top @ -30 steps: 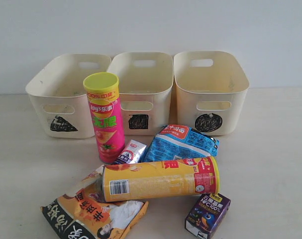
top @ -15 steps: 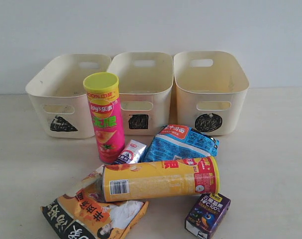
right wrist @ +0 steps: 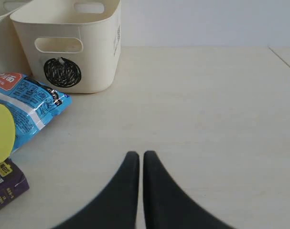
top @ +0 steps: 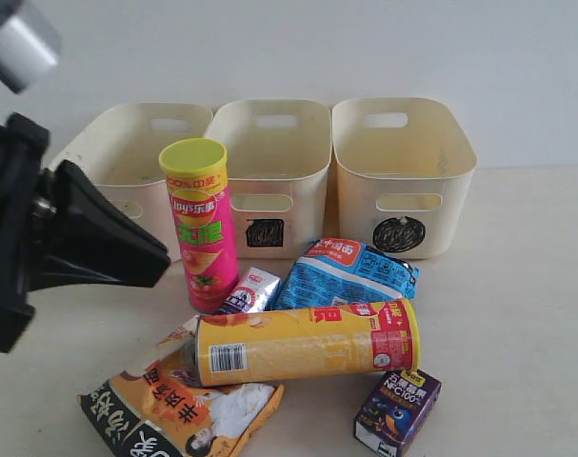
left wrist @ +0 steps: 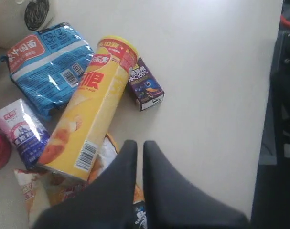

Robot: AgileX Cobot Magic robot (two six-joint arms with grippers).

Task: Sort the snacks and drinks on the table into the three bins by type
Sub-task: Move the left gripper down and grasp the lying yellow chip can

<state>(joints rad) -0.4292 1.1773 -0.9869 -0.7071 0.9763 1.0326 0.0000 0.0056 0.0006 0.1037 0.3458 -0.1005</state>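
Observation:
A pink chip tube [top: 201, 224] with a yellow lid stands upright before the bins. The yellow-orange tube [top: 308, 340] lies on its side on the orange-black-white bag [top: 174, 409]. Behind it lie the blue packet [top: 350, 271] and the slim blue-white carton [top: 250, 290]. The purple carton [top: 397, 411] lies front right. My left gripper [top: 160, 259] hangs shut and empty, left of the pink tube. In the left wrist view it [left wrist: 136, 145] hovers over the bag's edge [left wrist: 39, 191] beside the yellow tube [left wrist: 90, 114]. My right gripper [right wrist: 136, 156] is shut over bare table.
Three cream bins line the back of the table [top: 517, 314]: the triangle bin [top: 141, 129], partly hidden by my left arm, the square bin [top: 269, 205] and the circle bin [top: 403, 205]. A wall rises behind them.
My left arm has come into the exterior view from the left, covering part of the triangle bin. No snack or drink has moved.

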